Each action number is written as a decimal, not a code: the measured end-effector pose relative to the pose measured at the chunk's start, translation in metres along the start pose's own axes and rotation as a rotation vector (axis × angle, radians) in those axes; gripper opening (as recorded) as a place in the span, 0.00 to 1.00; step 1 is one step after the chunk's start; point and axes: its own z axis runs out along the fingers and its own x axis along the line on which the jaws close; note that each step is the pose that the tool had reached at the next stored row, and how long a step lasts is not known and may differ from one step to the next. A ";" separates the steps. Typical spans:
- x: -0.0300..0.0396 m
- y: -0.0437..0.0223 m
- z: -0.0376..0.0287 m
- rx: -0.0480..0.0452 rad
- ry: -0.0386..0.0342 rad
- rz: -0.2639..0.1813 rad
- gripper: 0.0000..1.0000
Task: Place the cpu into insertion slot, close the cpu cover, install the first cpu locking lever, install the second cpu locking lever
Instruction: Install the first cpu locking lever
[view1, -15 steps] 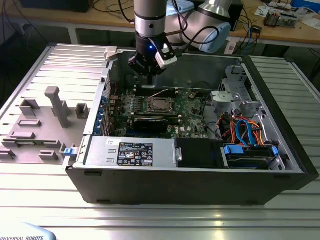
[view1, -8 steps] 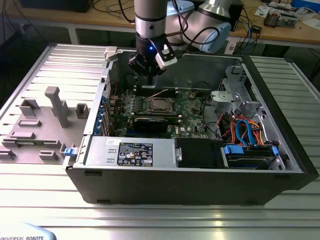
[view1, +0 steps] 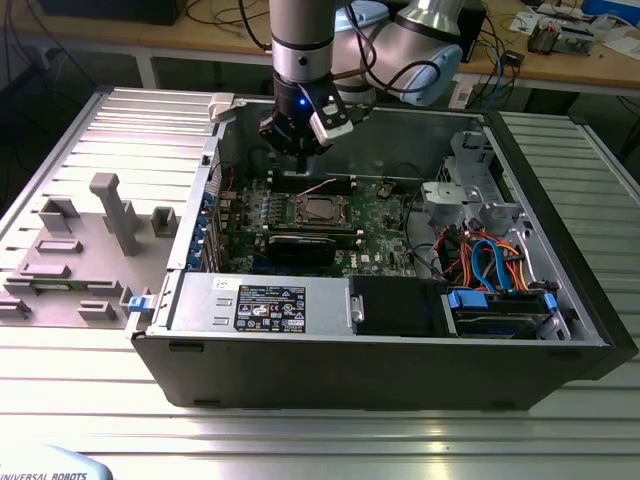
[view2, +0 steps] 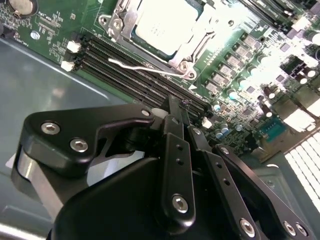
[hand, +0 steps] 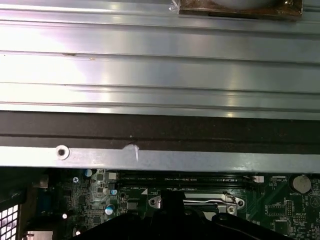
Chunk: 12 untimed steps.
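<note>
The cpu lies in the insertion slot, its silvery top showing through the window of the cpu cover, which lies flat over it. One thin wire locking lever sticks out free over the memory slots beside the socket; in the exterior view the locking lever rises at a slant behind the socket. My gripper hangs just behind the socket, over the memory slots. In the second wrist view my gripper is shut with nothing between its slim black fingers, a short way from the lever.
A long black graphics card lies in front of the socket. The power supply and drive bay with cables fill the case front. The case wall stands close behind the gripper. Grey fixtures sit on the table at the exterior view's left.
</note>
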 end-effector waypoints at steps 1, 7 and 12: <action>-0.0009 -0.0001 0.0006 0.0001 0.0000 0.001 0.11; -0.0032 -0.0004 0.0028 0.0004 -0.0004 0.006 0.11; -0.0033 -0.0004 0.0039 0.0002 -0.0007 0.007 0.11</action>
